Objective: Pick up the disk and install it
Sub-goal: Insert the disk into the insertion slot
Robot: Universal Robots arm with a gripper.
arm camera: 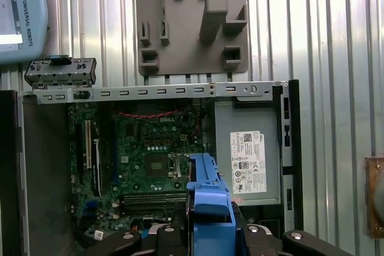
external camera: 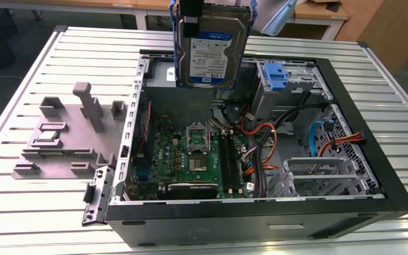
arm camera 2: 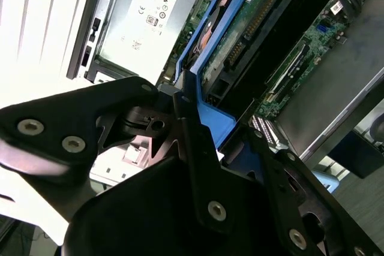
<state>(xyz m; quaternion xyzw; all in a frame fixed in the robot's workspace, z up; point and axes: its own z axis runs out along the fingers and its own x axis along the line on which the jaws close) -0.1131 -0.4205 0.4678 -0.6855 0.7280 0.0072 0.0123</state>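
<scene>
Workshop or lab: slatted metal bench [external camera: 19,223], open computer case [external camera: 261,220], grey parts fixture [external camera: 62,154], wooden desks [external camera: 324,13] behind.

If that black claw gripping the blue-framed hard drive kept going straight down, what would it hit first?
Probably its blue-framed silver disk lands on the green circuit board; depth is unclear.

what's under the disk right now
The disk, held in the gripper, hangs over the open case. Below it lie the motherboard and the grey power supply box. The spot straight beneath is covered by the disk itself.
</scene>
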